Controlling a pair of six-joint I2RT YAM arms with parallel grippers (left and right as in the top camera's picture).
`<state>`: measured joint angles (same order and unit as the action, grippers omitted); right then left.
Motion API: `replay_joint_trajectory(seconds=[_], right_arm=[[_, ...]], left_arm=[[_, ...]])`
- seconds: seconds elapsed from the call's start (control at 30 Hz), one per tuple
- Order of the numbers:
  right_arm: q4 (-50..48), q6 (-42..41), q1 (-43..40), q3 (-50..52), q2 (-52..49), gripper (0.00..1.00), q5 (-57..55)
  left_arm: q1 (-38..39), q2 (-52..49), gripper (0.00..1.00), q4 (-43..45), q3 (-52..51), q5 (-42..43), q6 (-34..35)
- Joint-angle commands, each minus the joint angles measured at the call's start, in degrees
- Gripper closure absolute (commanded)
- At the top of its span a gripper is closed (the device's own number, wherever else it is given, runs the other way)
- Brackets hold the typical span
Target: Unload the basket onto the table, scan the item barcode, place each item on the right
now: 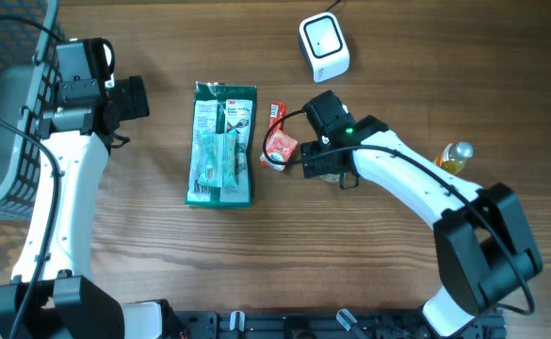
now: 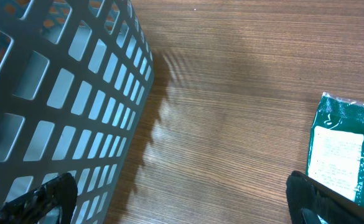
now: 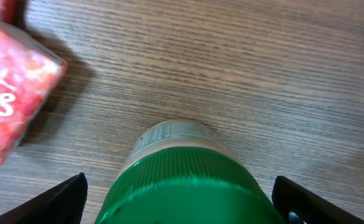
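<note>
A bottle with a ribbed green cap (image 3: 180,180) and a pale label stands on the wooden table, seen from above in the right wrist view. My right gripper (image 3: 182,208) is open and straddles the cap, one finger on each side with a gap at both. In the overhead view the right gripper (image 1: 322,162) covers most of that bottle. The white barcode scanner (image 1: 324,45) stands at the back of the table. My left gripper (image 1: 139,99) is open with nothing between its fingers, at the far left beside the basket.
A red snack packet (image 1: 277,141) lies just left of the right gripper, and it also shows in the right wrist view (image 3: 10,93). A green flat package (image 1: 220,143) lies mid-table. A grey mesh basket (image 1: 7,113) stands at the left edge. A small yellow bottle (image 1: 456,155) with a silvery top lies on the right.
</note>
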<state>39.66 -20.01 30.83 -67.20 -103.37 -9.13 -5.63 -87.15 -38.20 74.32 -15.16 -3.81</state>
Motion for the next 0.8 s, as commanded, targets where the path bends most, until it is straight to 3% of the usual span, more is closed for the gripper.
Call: replay_joint_trajectory(seconds=[0.0, 0.3, 0.43, 0.77], right_arm=[[-1.0, 0.6, 0.1, 0.5, -3.4, 0.05, -1.4], [-2.0, 2.6, 0.0, 0.3, -4.0, 0.05, -1.1], [4.1, 3.5, -1.3, -4.9, -3.9, 0.0, 1.8], [6.2, 3.3, -2.4, -6.3, -3.9, 0.05, 5.6]], left_arm=[[0.0, 0.0, 0.0, 0.2, 0.1, -0.1, -0.4], [0.0, 0.0, 0.0, 0.2, 0.1, -0.1, -0.4], [0.0, 0.0, 0.0, 0.2, 0.1, -0.1, -0.4], [0.0, 0.0, 0.0, 0.2, 0.1, -0.1, -0.4]])
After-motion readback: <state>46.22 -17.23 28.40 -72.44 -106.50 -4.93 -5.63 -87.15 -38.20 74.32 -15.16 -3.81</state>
